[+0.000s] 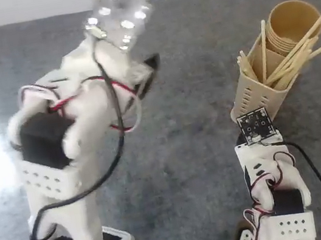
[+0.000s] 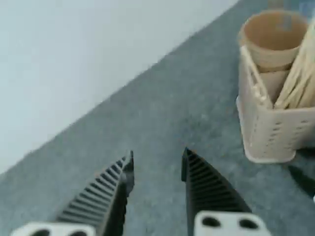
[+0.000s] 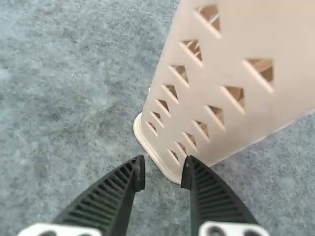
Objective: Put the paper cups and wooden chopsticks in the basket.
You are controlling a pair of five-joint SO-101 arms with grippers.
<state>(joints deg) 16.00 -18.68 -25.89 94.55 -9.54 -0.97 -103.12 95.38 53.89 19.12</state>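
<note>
The basket is seen standing at the right of the worktop. The paper cups are stacked inside it, and the wooden chopsticks are fanned out beside them, so the load looks to be in. The right pincer is held with jaws apart and empty, just beside the basket's near bottom edge. The left pincer is likewise parted and empty, and is raised well off to the left of the basket.

Now the danger. If the right arm is swung or pushed forward from here, the basket's foot could be clipped and the basket shoved or tipped. The chopsticks, leaning out past the rim, would likely be spilled first.

From the high view, that overhang toward the far right is laid bare. From the right wrist view, the closeness of jaws to foot is made plain, with the contents merely glimpsed through the triangular holes. From the left wrist view, the topmost cup's open mouth is shown.
</note>
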